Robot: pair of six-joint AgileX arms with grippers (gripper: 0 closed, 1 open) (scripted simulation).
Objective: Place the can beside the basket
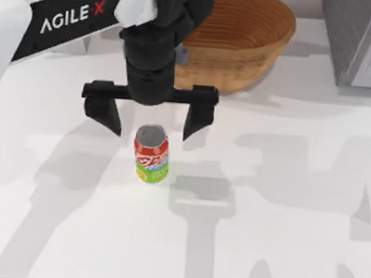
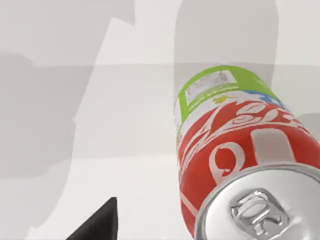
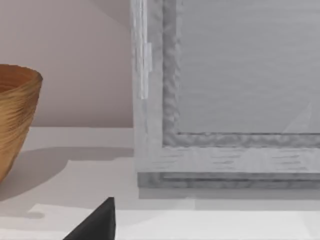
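White counter [image 1: 292,248], pale and crossed by grey shadows, is carrying every item listed.

Grey framed panel [image 1: 364,43]: standing at the counter's 1 o'clock corner in the top view. The right wrist view is showing its ribbed frame [image 3: 225,140] rising from the counter surface.

Basket [image 1: 243,41]: golden-brown wicker, round and bowl-shaped, sitting at about 12 o'clock on the counter in the top view. Its left part is lying under the left arm. The right wrist view is catching one edge of its wall [image 3: 15,115].

Left arm: black and white, lettered AGILE X, reaching in from the 10 o'clock side of the top view.

Left claw [image 1: 152,123]: black, hanging over the counter centre with its two fingers spread wide. The fingers are flanking the can at 9 and 3 o'clock, both standing apart from it and not touching. One dark fingertip [image 2: 100,222] is showing in the left wrist view.

Right claw: whether it is wide or narrow cannot be told; one dark fingertip [image 3: 97,222] is showing in the right wrist view.

Can [image 1: 151,154]: silver top, red upper band with white script, green base. It is standing upright on the counter near the centre, at 7 o'clock from the basket and clearly apart from it. The left wrist view is showing its pull tab [image 2: 257,210] close up.
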